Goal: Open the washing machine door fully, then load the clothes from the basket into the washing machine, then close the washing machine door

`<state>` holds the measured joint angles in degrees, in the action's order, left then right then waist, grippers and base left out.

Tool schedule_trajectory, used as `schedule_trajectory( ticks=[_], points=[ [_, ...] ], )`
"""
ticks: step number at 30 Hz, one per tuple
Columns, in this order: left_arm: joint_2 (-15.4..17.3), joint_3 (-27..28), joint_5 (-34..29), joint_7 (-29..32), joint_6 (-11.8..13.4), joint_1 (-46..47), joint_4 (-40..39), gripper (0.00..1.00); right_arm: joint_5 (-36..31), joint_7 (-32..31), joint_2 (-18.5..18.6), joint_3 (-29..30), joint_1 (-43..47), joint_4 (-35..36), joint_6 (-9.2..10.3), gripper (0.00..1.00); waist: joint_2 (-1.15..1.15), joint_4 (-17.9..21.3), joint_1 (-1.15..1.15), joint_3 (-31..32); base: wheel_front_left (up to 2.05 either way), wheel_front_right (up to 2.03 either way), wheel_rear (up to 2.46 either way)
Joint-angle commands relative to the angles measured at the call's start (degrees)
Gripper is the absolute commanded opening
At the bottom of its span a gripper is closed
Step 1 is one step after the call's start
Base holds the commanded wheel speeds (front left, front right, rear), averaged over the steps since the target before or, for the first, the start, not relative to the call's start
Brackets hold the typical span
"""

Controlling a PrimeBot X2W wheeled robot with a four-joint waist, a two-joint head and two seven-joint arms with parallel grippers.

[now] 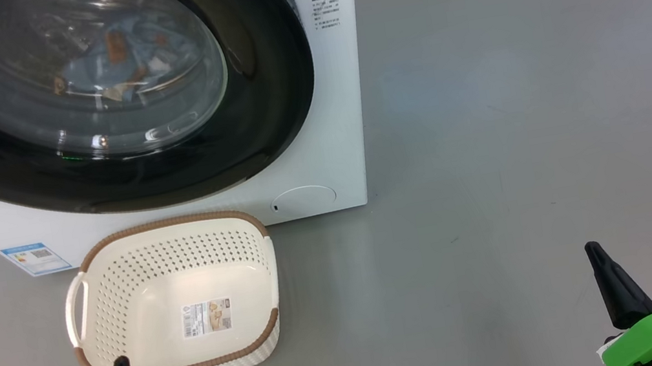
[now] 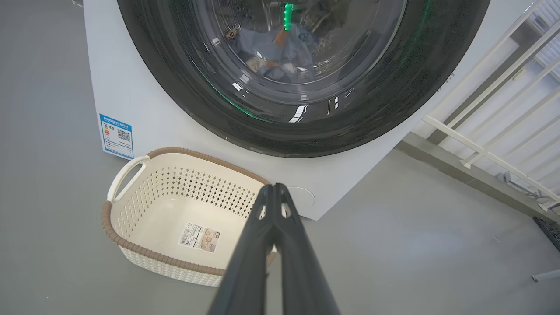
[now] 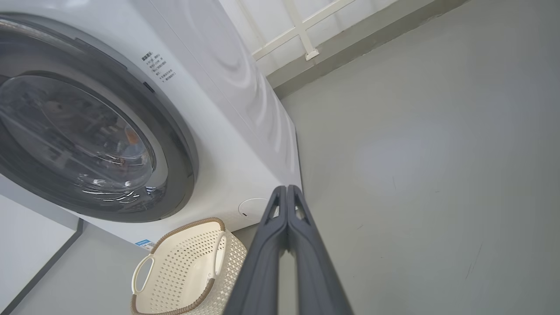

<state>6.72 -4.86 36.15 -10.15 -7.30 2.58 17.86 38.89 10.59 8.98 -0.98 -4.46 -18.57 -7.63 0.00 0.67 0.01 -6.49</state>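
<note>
while left pincer [image 2: 275,187] pressed together near empty basket [image 2: 144,205], right pincer [image 3: 287,189] also pressed together, well apart.

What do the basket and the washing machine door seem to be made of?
Basket: probably matt cream plastic, judging by the moulded holes; its brown rim looks woven but may be moulded too. Door: a glossy black ring, likely plastic, around a clear dome, probably glass, since it reflects lights and shows the clothes behind it.
</note>
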Motion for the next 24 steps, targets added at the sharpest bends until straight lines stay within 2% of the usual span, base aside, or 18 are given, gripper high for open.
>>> schedule_trajectory(
  ticks=[1, 24],
  points=[
    [0.52, 1.18, 1.76, 0.20, -0.04, 1.42, -1.44, 0.00, 1.55, -0.34, 0.42, 0.34, -0.53, 1.57, 0.03, 0.00, 0.00, -0.02, -0.01, 0.10, 0.00, 0.00, 0.00],
    [-0.09, 2.99, 14.78, 3.56, -0.08, 1.86, -2.11, 0.00, 13.89, -3.86, -0.77, 1.56, -0.76, 2.29, 0.06, 0.00, 0.00, -0.17, -0.01, 1.53, 0.00, 0.00, 0.00]
  ],
)
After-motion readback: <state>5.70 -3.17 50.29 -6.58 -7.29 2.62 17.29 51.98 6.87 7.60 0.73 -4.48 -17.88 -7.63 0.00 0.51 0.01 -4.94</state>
